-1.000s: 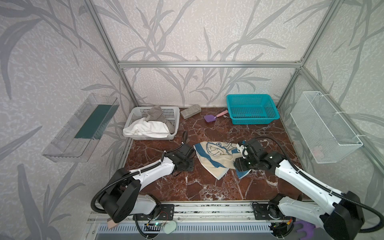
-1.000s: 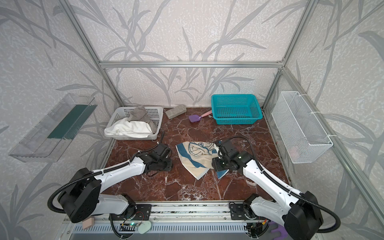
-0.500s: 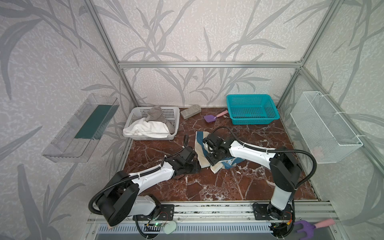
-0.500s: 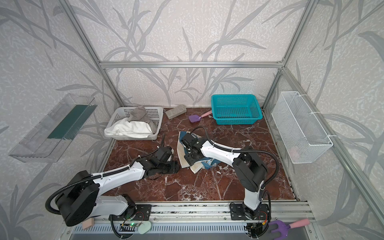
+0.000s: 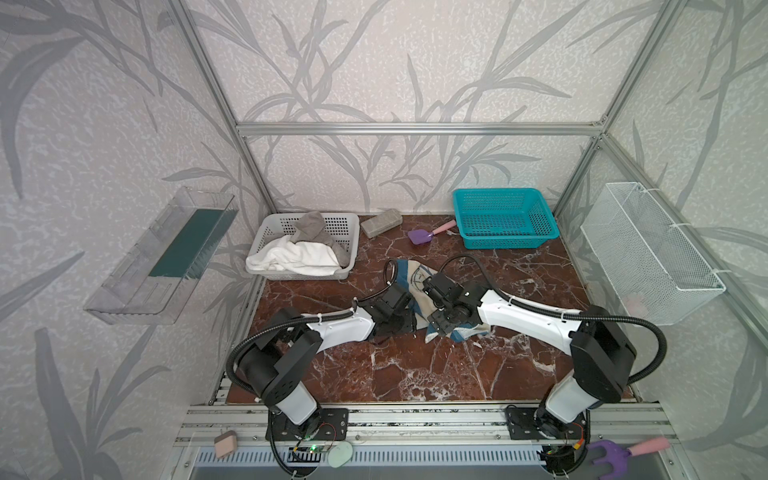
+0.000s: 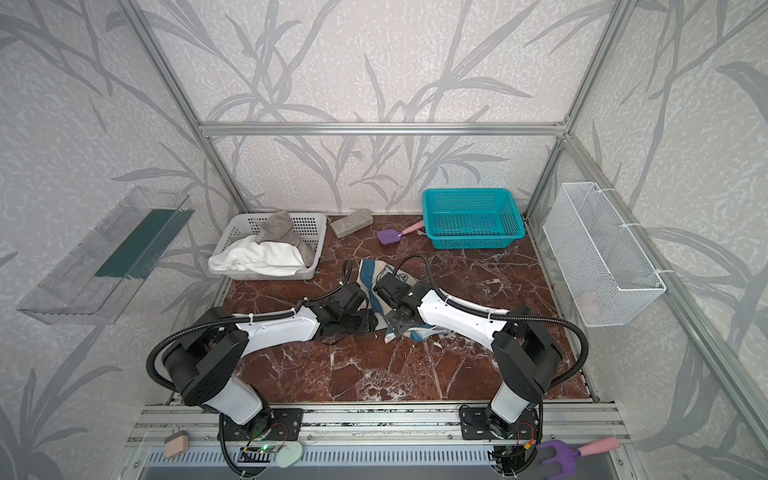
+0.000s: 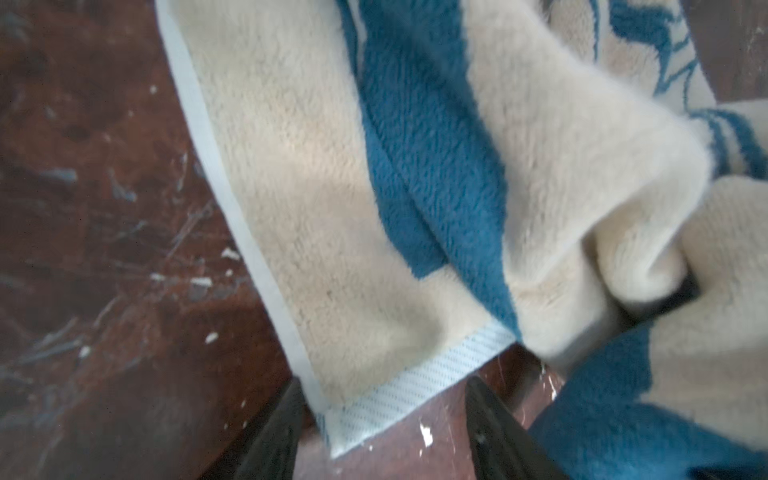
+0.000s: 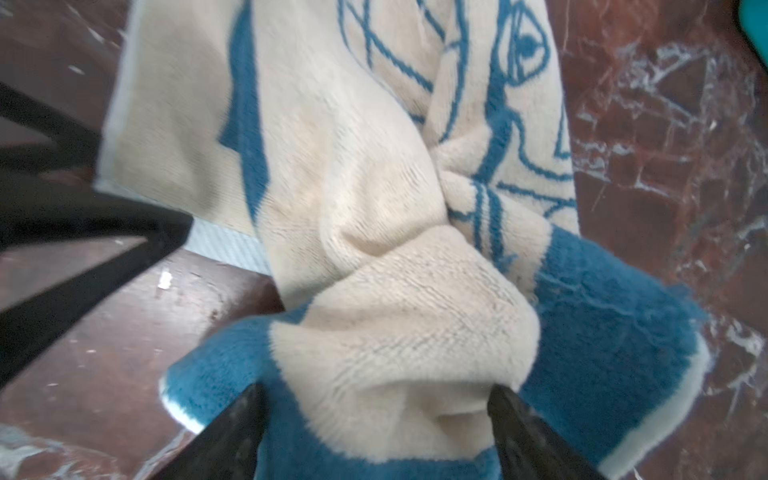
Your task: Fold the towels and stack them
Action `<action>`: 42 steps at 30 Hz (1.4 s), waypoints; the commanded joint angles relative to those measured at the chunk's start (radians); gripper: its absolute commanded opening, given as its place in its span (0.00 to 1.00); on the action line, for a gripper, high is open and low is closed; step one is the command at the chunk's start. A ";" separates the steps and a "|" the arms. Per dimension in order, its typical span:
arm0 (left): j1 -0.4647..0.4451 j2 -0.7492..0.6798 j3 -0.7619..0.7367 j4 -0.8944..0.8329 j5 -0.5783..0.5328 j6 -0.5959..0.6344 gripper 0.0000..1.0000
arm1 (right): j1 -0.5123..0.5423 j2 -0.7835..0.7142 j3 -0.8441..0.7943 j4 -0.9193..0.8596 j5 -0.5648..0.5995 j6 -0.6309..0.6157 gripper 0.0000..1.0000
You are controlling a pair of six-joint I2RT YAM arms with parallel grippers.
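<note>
moved: right arm swung in from the right, flopping the beige towel over itself, mid bench | left gripper apart at its corner | right gripper apart round a bunched lump | risk: lump probably unrolls once let go, messy fold

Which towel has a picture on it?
The blue-bordered beige towel out on the table; the white towel and grey towel in the basket are plain.

Even, soft light, faint shadows in both top views; wrist views show the beige towel slightly blurred.
</note>
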State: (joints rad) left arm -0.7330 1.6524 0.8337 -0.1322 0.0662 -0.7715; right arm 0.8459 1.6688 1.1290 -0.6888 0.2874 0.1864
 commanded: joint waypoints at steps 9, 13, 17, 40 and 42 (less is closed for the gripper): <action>-0.045 0.170 0.132 -0.388 -0.199 0.095 0.41 | -0.038 0.187 -0.034 -0.079 -0.085 0.076 0.38; -0.041 0.123 0.083 -0.402 -0.257 0.078 0.11 | -0.102 0.102 -0.075 -0.039 -0.190 0.095 0.05; -0.022 0.017 0.086 -0.443 -0.338 0.135 0.00 | -0.134 -0.079 -0.044 -0.050 -0.228 0.069 0.00; 0.185 -0.270 0.361 -0.511 -0.249 0.521 0.00 | -0.528 -0.749 -0.220 -0.269 -0.442 0.242 0.64; 0.185 -0.280 0.343 -0.516 -0.238 0.510 0.00 | -0.528 -0.758 -0.201 -0.287 -0.403 0.233 0.65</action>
State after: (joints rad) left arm -0.5488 1.3987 1.1851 -0.6132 -0.2008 -0.2615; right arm 0.3206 0.9409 0.8791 -0.9180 -0.1761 0.4171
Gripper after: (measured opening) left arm 0.047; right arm 0.645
